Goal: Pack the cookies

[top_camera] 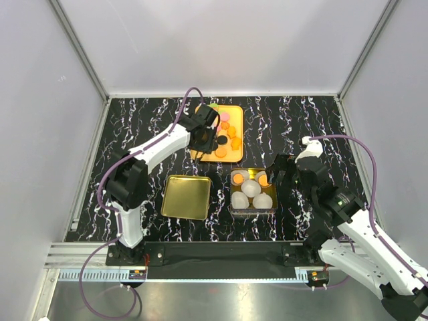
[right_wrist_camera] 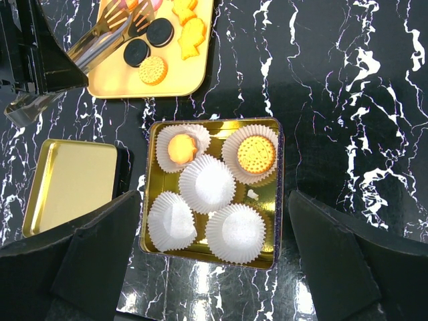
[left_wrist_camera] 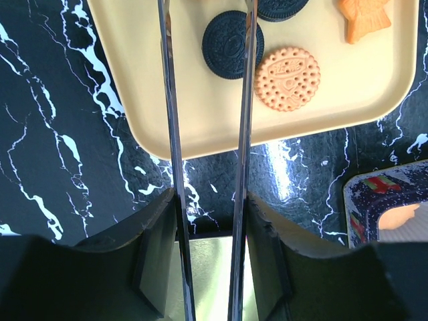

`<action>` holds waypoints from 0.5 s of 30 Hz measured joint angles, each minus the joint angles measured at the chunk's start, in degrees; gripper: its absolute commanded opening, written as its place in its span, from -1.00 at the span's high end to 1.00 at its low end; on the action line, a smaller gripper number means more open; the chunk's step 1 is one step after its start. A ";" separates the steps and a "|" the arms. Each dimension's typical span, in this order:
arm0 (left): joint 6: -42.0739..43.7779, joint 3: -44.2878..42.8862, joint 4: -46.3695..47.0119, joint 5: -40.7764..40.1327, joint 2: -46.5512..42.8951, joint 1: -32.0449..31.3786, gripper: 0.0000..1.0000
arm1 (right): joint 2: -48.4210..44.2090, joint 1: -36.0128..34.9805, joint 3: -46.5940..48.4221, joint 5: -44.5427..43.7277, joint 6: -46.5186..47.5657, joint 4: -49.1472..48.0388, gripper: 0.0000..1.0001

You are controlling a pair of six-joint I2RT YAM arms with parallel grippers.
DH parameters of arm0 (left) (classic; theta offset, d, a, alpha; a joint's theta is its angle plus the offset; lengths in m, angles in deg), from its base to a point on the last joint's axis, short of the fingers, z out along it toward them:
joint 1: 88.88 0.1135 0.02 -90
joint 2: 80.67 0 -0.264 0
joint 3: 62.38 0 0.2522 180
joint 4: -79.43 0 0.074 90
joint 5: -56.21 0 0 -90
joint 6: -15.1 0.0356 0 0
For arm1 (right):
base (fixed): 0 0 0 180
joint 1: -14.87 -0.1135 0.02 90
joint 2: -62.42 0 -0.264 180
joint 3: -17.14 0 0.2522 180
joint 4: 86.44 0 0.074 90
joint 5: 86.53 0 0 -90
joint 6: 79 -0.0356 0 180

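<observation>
Cookies lie on a yellow tray (top_camera: 231, 155): in the left wrist view a black cookie (left_wrist_camera: 224, 47), a round orange one (left_wrist_camera: 287, 78) and a star-shaped orange one (left_wrist_camera: 364, 17). My left gripper (left_wrist_camera: 208, 214) is shut on metal tongs (left_wrist_camera: 171, 134). Their two blades stand apart and reach over the tray, the black cookie partly between them; the tips run past the frame's top. A gold tin (right_wrist_camera: 279, 194) holds several white paper cups; two hold orange cookies (right_wrist_camera: 181, 148) (right_wrist_camera: 257, 154), three are empty. Raised off the tin's right side, my right gripper (right_wrist_camera: 214, 267) hangs open and holds nothing.
The tin's gold lid (top_camera: 186, 196) lies flat left of the tin, near my left arm's base. The tray sits at the back centre of the black marbled table, the tin just in front of it. White walls stand close on three sides.
</observation>
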 measured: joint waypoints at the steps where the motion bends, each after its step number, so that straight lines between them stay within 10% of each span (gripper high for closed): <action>1: -0.17 0.00 -0.11 0.28 0.00 0.07 0.06 | 0.00 0.00 0.00 0.02 -0.11 0.00 -0.99; 15: -0.79 0.00 -1.60 1.49 0.00 0.39 0.06 | 0.00 0.00 -0.15 0.07 -0.35 -0.02 -0.99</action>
